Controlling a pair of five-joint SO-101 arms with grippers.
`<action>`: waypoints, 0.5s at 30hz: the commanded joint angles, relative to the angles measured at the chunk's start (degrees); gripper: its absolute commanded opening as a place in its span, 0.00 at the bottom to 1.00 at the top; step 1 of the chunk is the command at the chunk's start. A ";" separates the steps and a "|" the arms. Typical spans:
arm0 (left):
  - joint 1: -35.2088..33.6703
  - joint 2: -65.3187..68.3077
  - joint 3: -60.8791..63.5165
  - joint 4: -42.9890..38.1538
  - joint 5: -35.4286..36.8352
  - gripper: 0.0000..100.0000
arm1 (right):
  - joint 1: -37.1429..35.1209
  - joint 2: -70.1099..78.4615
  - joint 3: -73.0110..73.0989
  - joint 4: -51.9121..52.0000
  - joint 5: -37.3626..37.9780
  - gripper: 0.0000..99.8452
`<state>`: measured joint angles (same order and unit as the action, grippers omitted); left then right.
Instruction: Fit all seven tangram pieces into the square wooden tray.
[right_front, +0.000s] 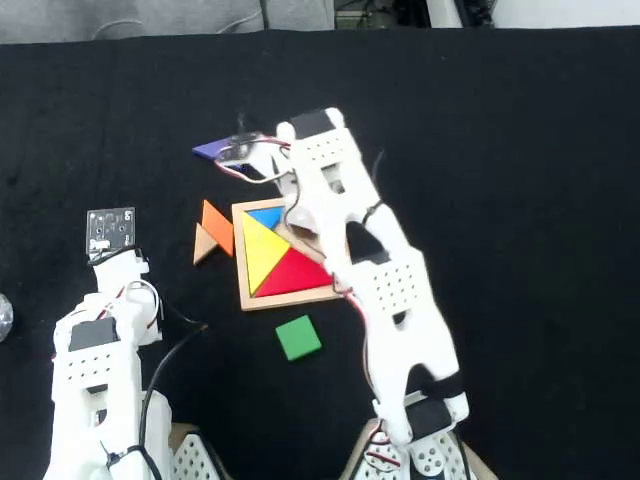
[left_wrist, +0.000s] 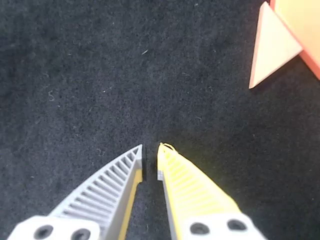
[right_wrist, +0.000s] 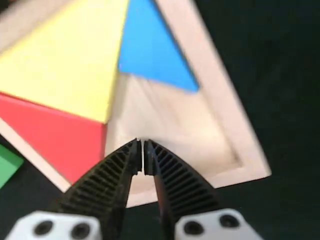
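1. The wooden tray (right_front: 290, 299) lies mid-table and holds a yellow triangle (right_front: 262, 250), a red triangle (right_front: 295, 272) and a blue triangle (right_front: 266, 214), with part of its floor bare.
2. The right gripper (right_wrist: 140, 145) hangs over that bare floor, fingers together and empty.
3. The left gripper (left_wrist: 150, 149) hangs over the black cloth (left_wrist: 75, 75) with its fingers almost touching, gripping nothing.
4. Outside the tray are a green square (right_front: 298, 337) near it, an orange parallelogram (right_front: 217, 226) and a pale triangle (right_front: 205, 245) beside it, and a purple piece (right_front: 215, 150) farther off.
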<state>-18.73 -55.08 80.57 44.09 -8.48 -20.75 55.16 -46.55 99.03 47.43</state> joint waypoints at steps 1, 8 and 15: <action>0.75 -0.88 -0.22 -0.70 -0.35 0.07 | 1.05 -6.02 5.58 0.09 -0.53 0.01; 0.75 -0.88 -0.22 -0.70 -0.35 0.07 | -2.81 -17.27 22.99 -6.51 -0.62 0.01; 0.75 -0.88 -0.22 -0.70 -0.35 0.07 | -5.63 -33.71 45.67 -20.92 -0.62 0.01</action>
<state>-18.73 -55.08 80.57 44.09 -8.48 -25.41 29.93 -7.96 83.82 47.25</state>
